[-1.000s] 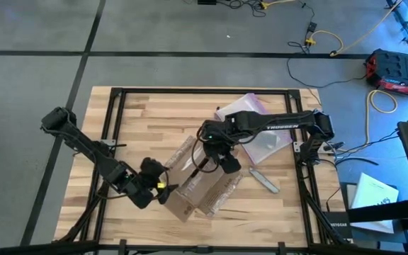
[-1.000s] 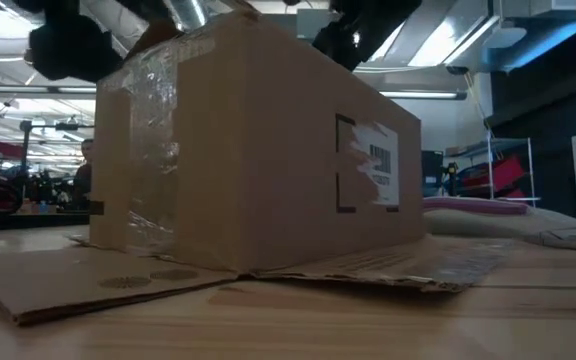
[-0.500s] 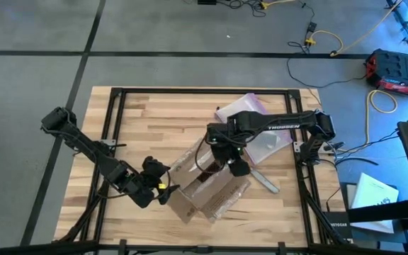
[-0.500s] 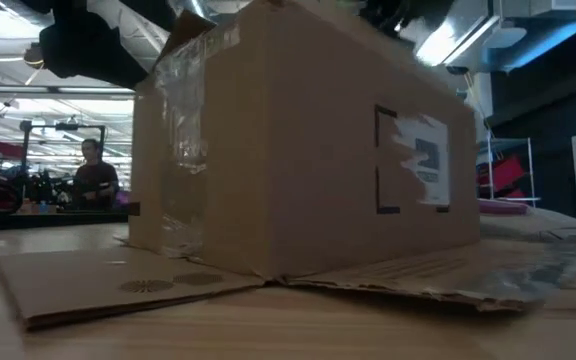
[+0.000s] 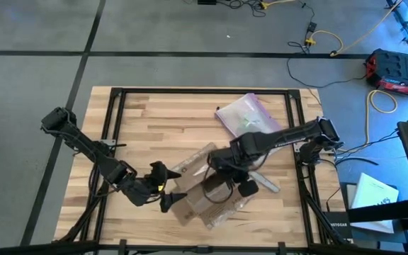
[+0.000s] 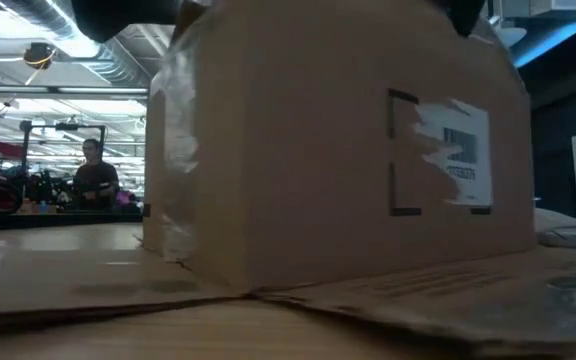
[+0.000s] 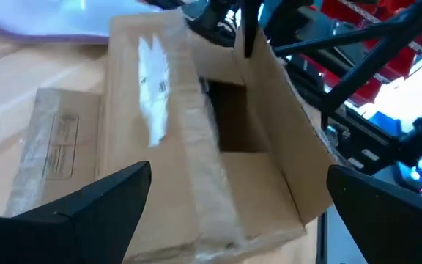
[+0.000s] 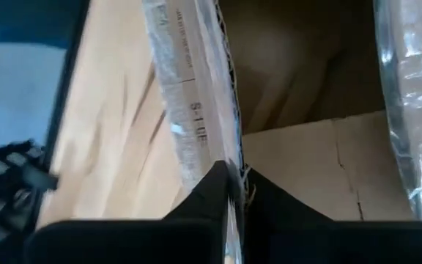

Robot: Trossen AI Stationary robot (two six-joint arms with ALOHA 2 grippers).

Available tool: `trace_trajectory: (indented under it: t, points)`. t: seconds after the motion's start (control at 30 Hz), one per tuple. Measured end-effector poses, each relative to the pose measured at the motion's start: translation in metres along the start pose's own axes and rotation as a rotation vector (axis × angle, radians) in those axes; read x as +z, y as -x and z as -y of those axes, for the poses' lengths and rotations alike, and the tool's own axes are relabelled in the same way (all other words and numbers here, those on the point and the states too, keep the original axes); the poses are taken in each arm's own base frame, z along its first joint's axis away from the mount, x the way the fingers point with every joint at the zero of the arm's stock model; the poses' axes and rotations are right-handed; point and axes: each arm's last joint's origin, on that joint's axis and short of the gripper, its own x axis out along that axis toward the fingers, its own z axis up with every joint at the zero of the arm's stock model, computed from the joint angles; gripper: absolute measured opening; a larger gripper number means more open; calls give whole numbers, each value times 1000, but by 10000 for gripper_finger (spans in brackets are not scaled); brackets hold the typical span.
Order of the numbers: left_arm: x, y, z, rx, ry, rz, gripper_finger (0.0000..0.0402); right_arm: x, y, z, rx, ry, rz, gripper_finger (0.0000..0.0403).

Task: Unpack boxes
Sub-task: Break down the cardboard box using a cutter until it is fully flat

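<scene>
While the right gripper is pinching a taped flap of the box, low in the middle of the high view, the left gripper is waiting wide open beside it. Thin cardboard probably bends, so hold near the fold.

On the wooden desk, the open cardboard box lies between the left claw and right claw; a clear bag lies behind.

Printed "S-1 0E" on box flap; box label illegible
</scene>
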Motion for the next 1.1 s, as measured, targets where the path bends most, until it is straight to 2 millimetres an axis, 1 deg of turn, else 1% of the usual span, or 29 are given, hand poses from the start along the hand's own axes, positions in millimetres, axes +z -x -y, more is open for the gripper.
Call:
trace_trajectory:
  t: [0.07, 0.17, 0.23, 0.27, 0.33, 0.4, 0.47, 0.53, 0.6, 0.7, 0.83, 0.97, 1.1]
  points:
    - [-2, 0, -1, 2, -15, -24, 400, 2, -1, -3, -30, -18, 18, 12]
    - [-10, -4, -2, -5, -67, -91, 400, 6, -2, -8, -48, -22, 49, 4]
    - [-18, -3, 1, -43, -208, -138, 400, 8, -3, -10, -51, -15, 66, 3]
    - [-22, -2, 2, -35, -279, -146, 400, 8, -3, -10, -51, -19, 67, 4]
    - [-28, 0, 3, 59, -400, -124, 400, 8, -3, -10, -50, -30, 67, 3]
    - [-24, 2, 5, 163, -487, -67, 400, 8, -3, -10, -47, -32, 67, 1]
    - [-16, 4, 7, 249, -537, 3, 400, 8, -3, -10, -36, -33, 66, 1]
    - [-12, 4, 6, 292, -576, 32, 400, 8, -3, -10, -29, -34, 66, 1]
    - [-12, 2, 4, 307, -627, 19, 400, 8, -3, -10, -29, -35, 65, 1]
    - [-15, -5, 2, 320, -674, -6, 400, 8, -3, -10, -28, -34, 66, 1]
    - [-19, -12, 2, 296, -713, -41, 400, 9, -3, -10, -30, -32, 70, 0]
    - [-19, -18, 1, 248, -702, -100, 400, 10, -3, -10, -36, -28, 84, 0]
    - [-15, -26, -5, 275, -692, -108, 400, 12, -3, -10, -40, -24, 99, 0]
